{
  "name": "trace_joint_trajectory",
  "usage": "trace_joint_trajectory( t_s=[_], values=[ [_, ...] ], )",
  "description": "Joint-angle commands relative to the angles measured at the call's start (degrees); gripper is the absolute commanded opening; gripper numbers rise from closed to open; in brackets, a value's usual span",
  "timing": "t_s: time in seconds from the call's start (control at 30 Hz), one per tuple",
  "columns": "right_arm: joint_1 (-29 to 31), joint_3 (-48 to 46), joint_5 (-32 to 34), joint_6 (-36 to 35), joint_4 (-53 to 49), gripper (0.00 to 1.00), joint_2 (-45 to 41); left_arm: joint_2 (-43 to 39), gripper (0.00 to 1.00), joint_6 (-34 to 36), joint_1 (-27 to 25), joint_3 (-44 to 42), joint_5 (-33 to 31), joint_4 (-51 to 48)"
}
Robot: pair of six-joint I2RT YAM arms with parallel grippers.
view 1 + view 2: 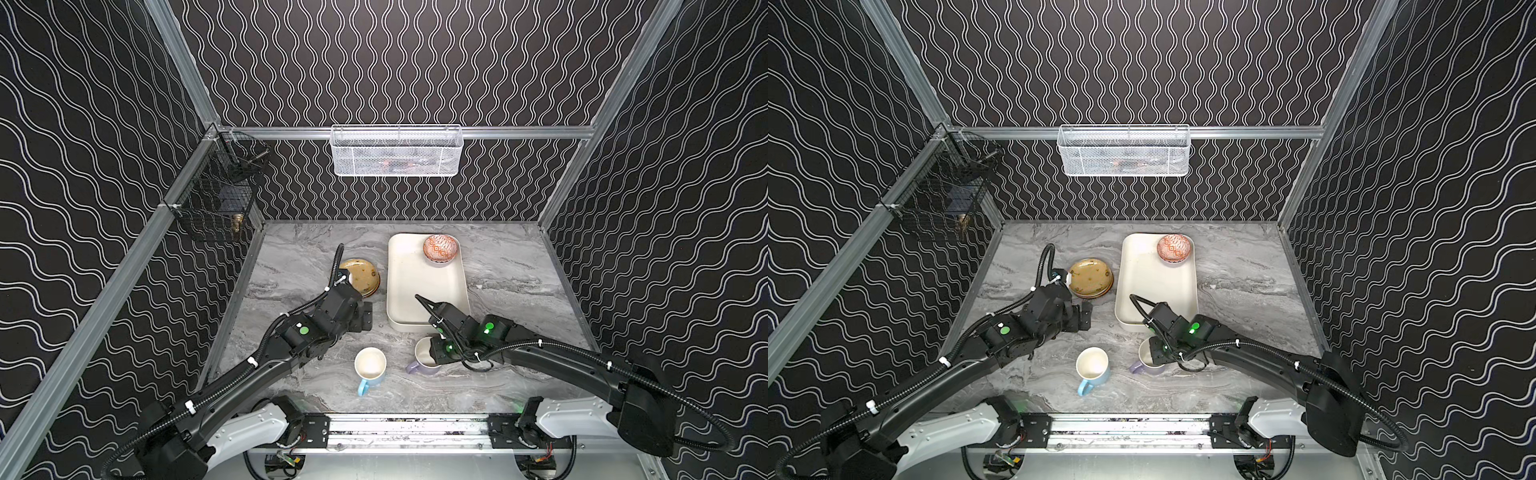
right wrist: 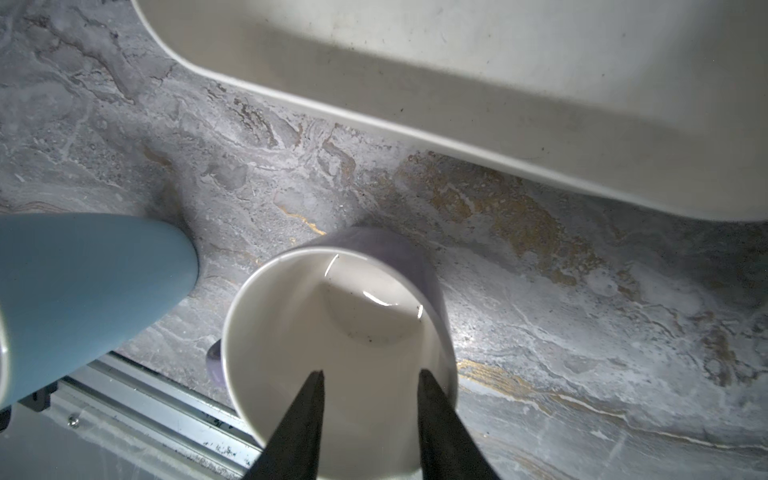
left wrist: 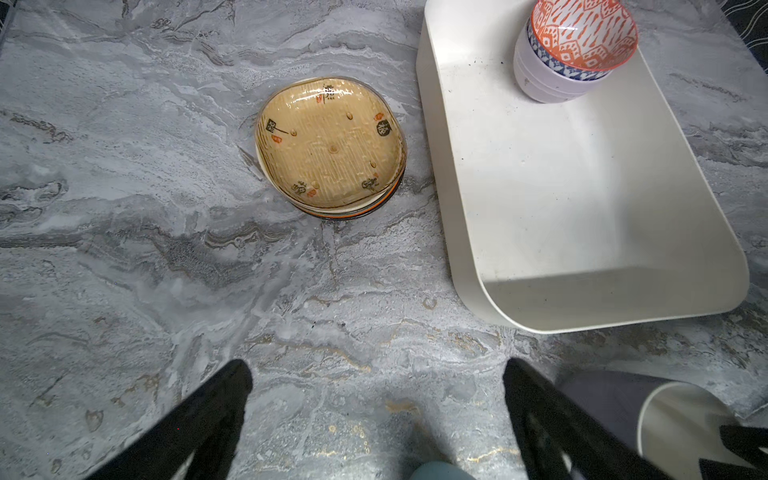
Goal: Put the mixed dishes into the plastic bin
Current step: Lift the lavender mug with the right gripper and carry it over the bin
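The cream plastic bin (image 1: 419, 282) (image 1: 1154, 286) (image 3: 561, 187) lies at the table's middle right. An orange-patterned bowl (image 1: 440, 248) (image 3: 582, 33) is stacked on a lavender bowl (image 3: 540, 83) in its far corner. A stack of small plates (image 1: 361, 277) (image 3: 330, 145), mustard on top, sits left of the bin. My left gripper (image 1: 365, 316) (image 3: 376, 368) hangs open and empty just in front of the plates. A light-blue mug (image 1: 370, 365) (image 2: 83, 270) and a lilac mug (image 1: 422, 355) (image 2: 332, 332) stand upright near the front. My right gripper (image 1: 435, 352) (image 2: 370, 374) points down over the lilac mug's mouth, jaws apart.
A white wire-mesh basket (image 1: 397, 151) hangs on the back wall. A black wire basket (image 1: 220, 199) hangs on the left wall. The metal rail (image 1: 407, 428) carrying both arm bases runs along the front edge. The bin's near wall (image 2: 498, 124) is close behind the lilac mug.
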Motion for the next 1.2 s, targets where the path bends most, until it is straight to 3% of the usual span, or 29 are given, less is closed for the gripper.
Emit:
trace_joint_trajectory(
  t_s=[0.0, 0.27, 0.53, 0.63, 0.83, 1.17],
  values=[
    [0.2, 0.0, 2.9, 2.2, -1.5, 0.39, -0.3, -0.4, 0.99, -0.7, 0.0, -0.2, -0.1, -0.5],
    [0.4, 0.8, 4.0, 3.2, -4.5, 0.41, -4.9, 0.0, 0.99, -0.3, 0.0, -0.1, -0.1, 0.0],
    [0.3, -2.0, 3.9, 3.0, -2.8, 0.4, -1.9, 0.3, 0.98, -0.5, 0.1, -0.5, -0.2, 1.1],
    [0.3, -2.6, 4.4, 2.8, -1.1, 0.36, -0.1, 0.4, 0.99, -0.5, 0.1, -0.6, -0.1, 0.9],
    [0.1, -1.3, 4.5, 2.7, -1.4, 0.08, 2.3, 0.7, 0.99, -0.3, 0.0, -0.4, 0.2, 1.0],
    [0.1, 3.8, 5.1, 3.0, -7.6, 0.03, -3.2, 1.0, 0.99, -0.2, 0.1, -0.3, 0.3, 1.1]
  ],
)
